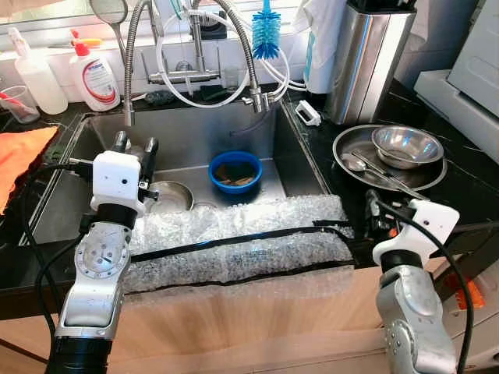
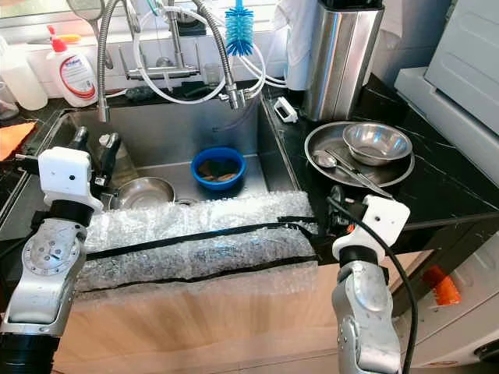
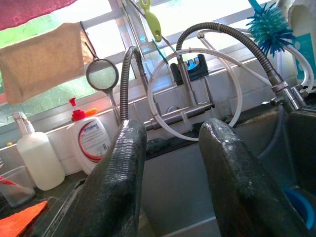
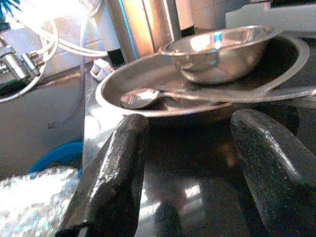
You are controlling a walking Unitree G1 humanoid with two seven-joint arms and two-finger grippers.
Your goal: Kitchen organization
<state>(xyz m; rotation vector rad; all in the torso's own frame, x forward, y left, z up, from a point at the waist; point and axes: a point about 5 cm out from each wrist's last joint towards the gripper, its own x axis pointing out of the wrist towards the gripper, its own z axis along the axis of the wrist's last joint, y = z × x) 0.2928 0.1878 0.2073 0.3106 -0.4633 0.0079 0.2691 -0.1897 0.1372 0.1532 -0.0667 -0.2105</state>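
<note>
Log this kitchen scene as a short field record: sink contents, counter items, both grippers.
sink: blue bowl, steel bowl
counter right: steel plate holding small steel bowl and spoon
sink front edge: bubble wrap
left gripper: open, above sink's left side
right gripper: open, facing the steel plate

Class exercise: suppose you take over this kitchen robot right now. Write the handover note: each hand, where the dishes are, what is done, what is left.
Left hand: open, empty, raised over the left part of the sink.
Right hand: open, empty, low over the black counter, facing the steel plate.
On that plate: a steel bowl and a spoon.
In the sink: a blue bowl and a steel bowl.
Done: nothing evidently moved.
Left: probably all the dishes; nothing is held.
</note>
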